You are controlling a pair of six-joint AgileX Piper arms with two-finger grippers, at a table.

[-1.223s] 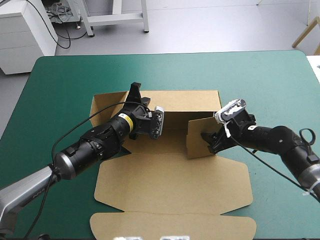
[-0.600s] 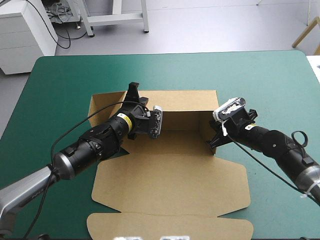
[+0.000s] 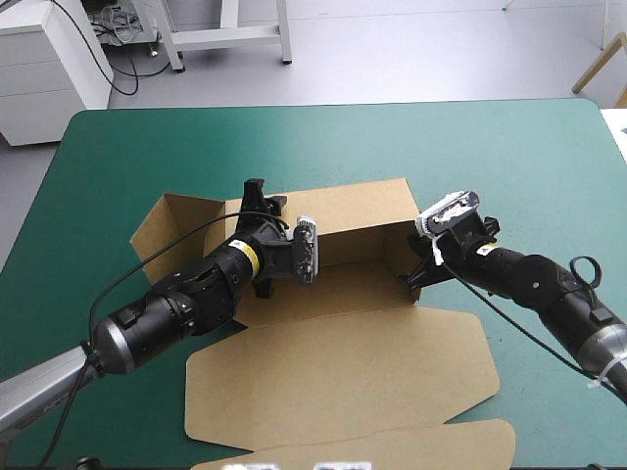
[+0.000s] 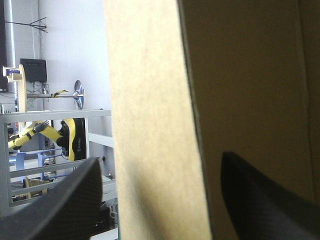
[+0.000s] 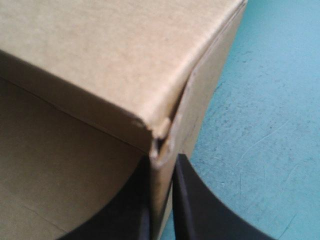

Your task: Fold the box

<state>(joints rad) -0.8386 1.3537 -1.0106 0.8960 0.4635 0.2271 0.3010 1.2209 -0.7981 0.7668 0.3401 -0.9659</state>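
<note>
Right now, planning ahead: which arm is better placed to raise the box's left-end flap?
Left: the left gripper, open, straddles the back wall beside that flap; the right gripper clamps the opposite corner.

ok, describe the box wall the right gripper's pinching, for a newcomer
On the teal-green table, find the brown box, its far part raised into walls. At its right end stands a short side wall, meeting the long back wall at a corner. Only it sits pinched in the right gripper.
</note>
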